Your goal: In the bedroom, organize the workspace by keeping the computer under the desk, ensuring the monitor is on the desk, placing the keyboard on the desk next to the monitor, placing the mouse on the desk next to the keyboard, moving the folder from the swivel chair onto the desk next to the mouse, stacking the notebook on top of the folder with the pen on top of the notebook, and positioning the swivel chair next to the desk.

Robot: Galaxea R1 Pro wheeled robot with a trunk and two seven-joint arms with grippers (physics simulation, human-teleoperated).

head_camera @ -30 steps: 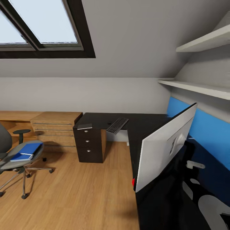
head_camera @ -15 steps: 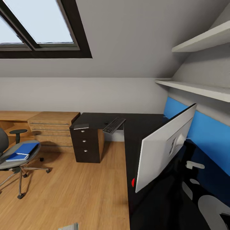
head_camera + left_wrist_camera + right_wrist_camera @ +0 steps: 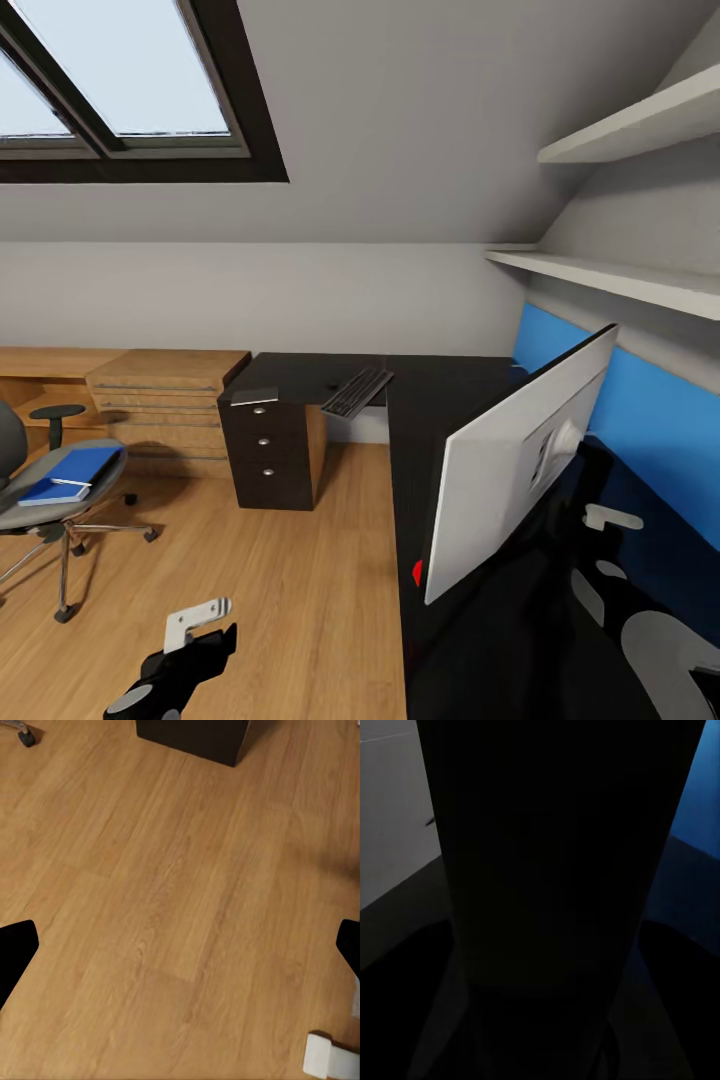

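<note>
- The desk (image 3: 440, 385), a long black L-shaped top with a glossy surface, is standing against the grey wall; its dark drawer unit (image 3: 268, 455) is showing three round silver knobs.
- The monitor (image 3: 510, 470) is tilted at the right gripper above the desk's near wing, turning its pale flat back to the head camera, beside a bright blue wall panel (image 3: 640, 420).
- The keyboard (image 3: 357, 392), flat and black with greyish keys, is lying on the desk's far wing, overhanging the front edge.
- The swivel chair (image 3: 45, 490), grey padded on a metal wheeled base, is standing well apart from the desk on the wooden floor (image 3: 300, 580), carrying the blue folder (image 3: 75, 472).
- The left gripper (image 3: 200, 625) is hovering over the floor, near the desk's edge and well apart from the chair; in its wrist view the two black fingers (image 3: 15, 949) are standing wide apart, holding nothing.
- I cannot tell the right gripper's state; its wrist view is looking at a dark upright shape.
</note>
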